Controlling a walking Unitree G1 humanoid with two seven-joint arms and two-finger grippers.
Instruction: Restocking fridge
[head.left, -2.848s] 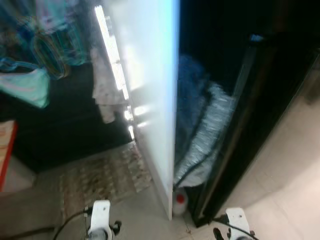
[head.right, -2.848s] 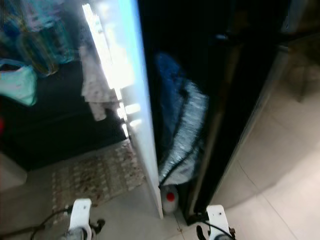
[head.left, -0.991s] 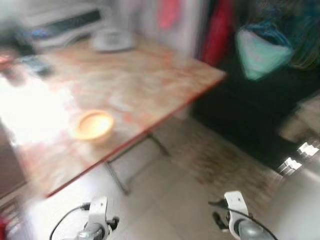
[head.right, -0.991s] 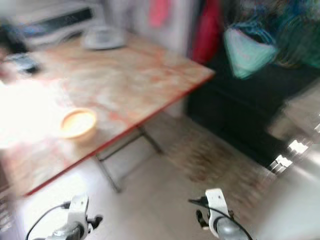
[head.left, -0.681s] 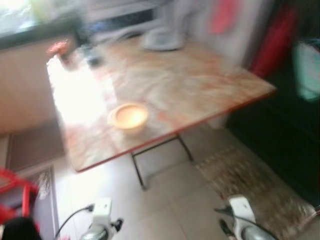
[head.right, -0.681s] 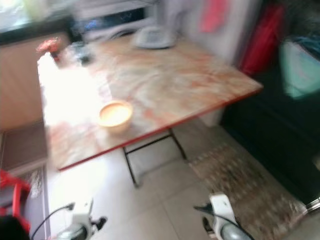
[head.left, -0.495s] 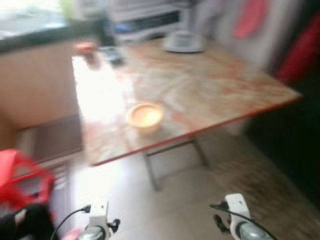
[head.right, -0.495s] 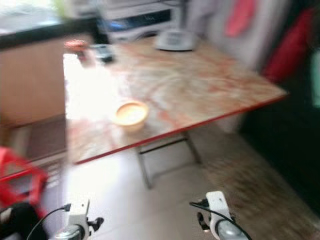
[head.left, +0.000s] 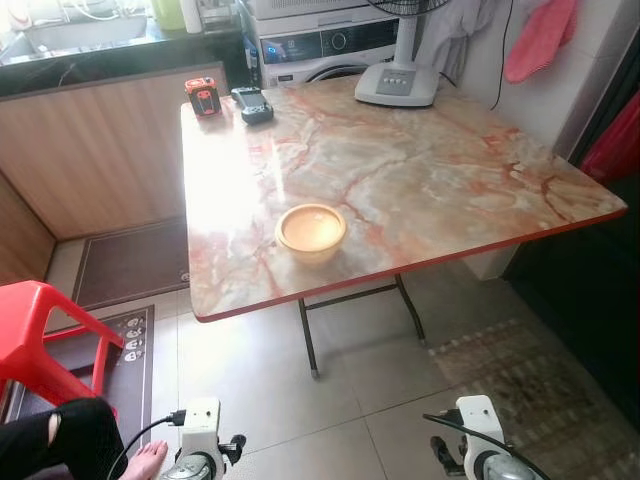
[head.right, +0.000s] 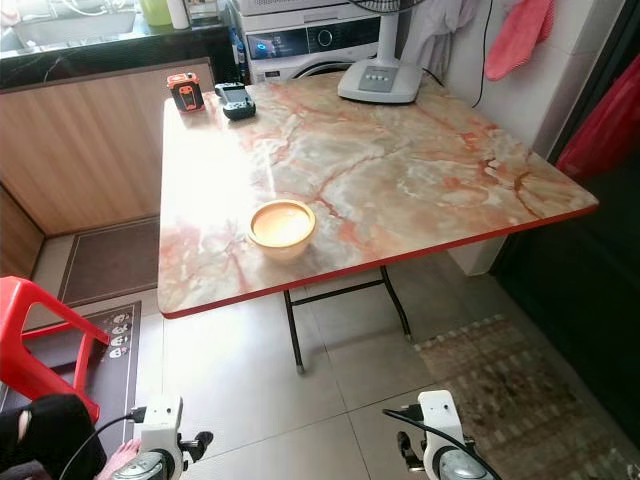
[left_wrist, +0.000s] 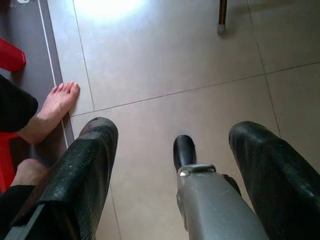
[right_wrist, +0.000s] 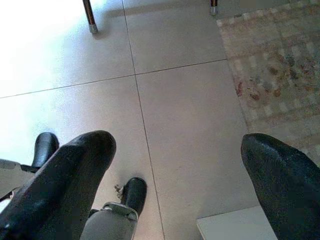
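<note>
- Left gripper (left_wrist: 172, 165): hangs low over the tiled floor (left_wrist: 165, 55), fingers spread wide, empty.
- Right gripper (right_wrist: 177, 175): likewise low, jaws parted, holding nothing.
- Step in hand, as judged: fetching stock from the marble-patterned table (head.left: 420, 180). Square up to the near edge and stop before raising an arm.
- Yellow bowl (head.left: 311, 230): stands near the table's front edge, probably the item to collect; its contents cannot be made out.
- Hazard: a person's bare foot (left_wrist: 52, 107) lies close to the left gripper, beside a red stool (head.left: 45, 335).
- Room: fan base (head.left: 397, 84) and two small devices (head.left: 228, 100) at the far side; patterned rug (right_wrist: 280, 60) to the right.
</note>
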